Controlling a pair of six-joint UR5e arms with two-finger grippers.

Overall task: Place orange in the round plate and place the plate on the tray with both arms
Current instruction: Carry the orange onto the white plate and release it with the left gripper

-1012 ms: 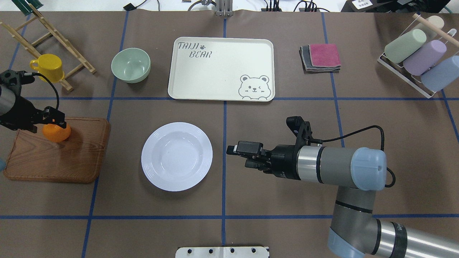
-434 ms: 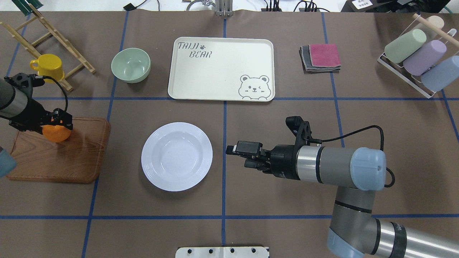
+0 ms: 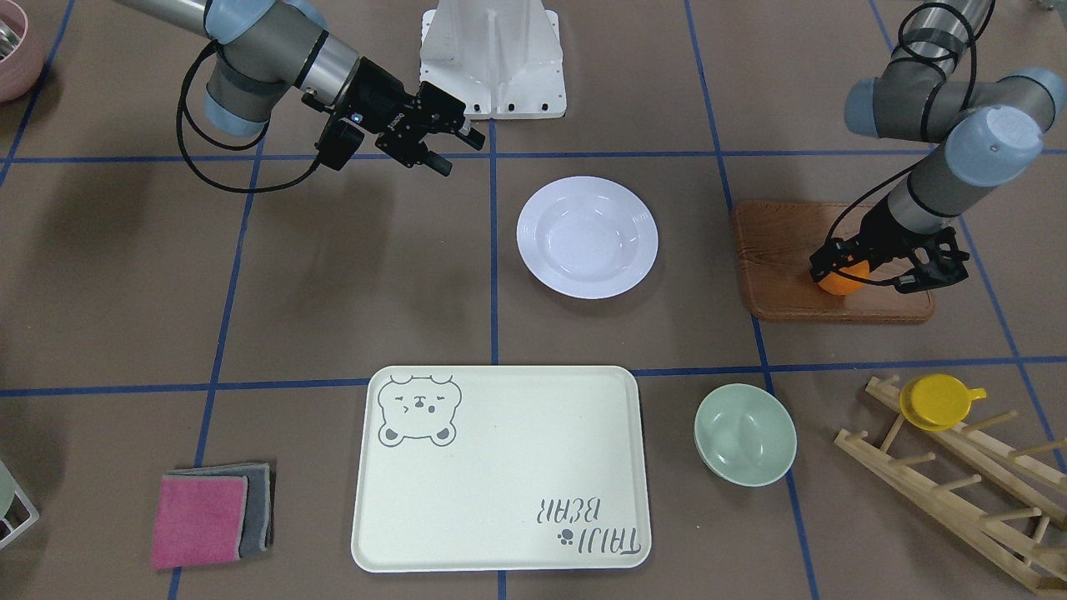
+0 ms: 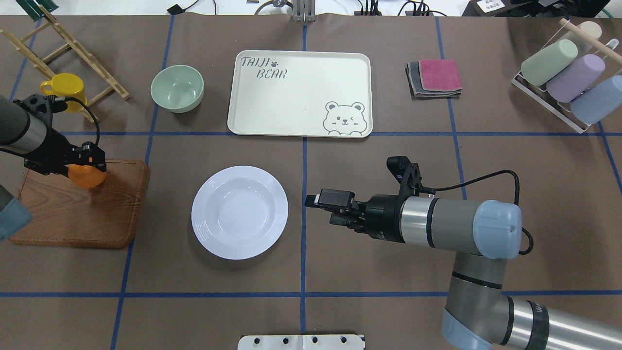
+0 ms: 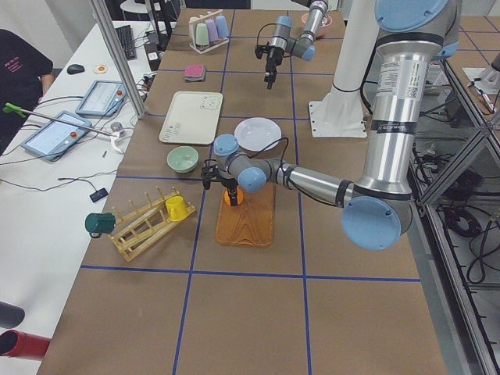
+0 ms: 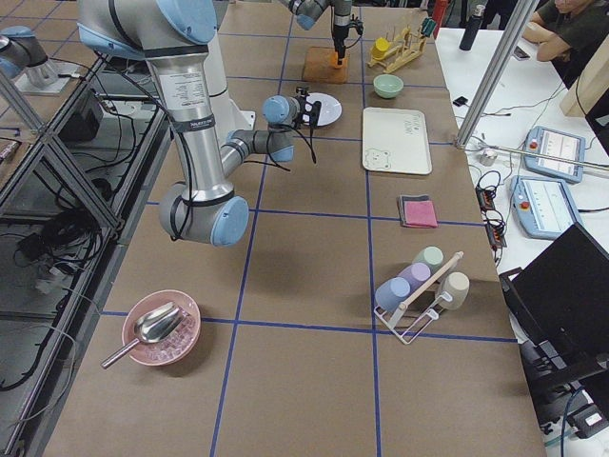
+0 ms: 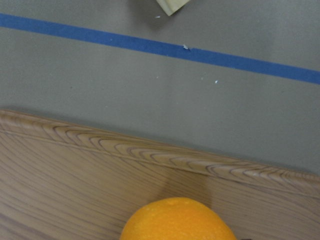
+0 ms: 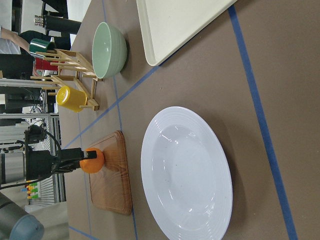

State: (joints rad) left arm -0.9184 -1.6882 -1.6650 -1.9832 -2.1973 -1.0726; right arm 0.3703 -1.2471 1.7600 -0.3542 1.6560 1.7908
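My left gripper is closing on the orange, which rests just inside the far edge of the brown wooden board. The left wrist view shows the orange at its bottom edge, inside the board's rim. The white round plate lies empty on the table between the two arms. My right gripper hovers just right of the plate, pointing at it, open and holding nothing. Beyond the plate lies the cream tray, which has nothing on it. The right wrist view shows the plate and, further off, the orange.
A pale green bowl stands left of the tray. A yellow cup hangs on a wooden rack at the far left. Folded cloths lie right of the tray, and a wire holder with pastel cups is at the far right.
My left gripper has moved a little down and to the right, and is closing on the orange. The right arm has barely moved.
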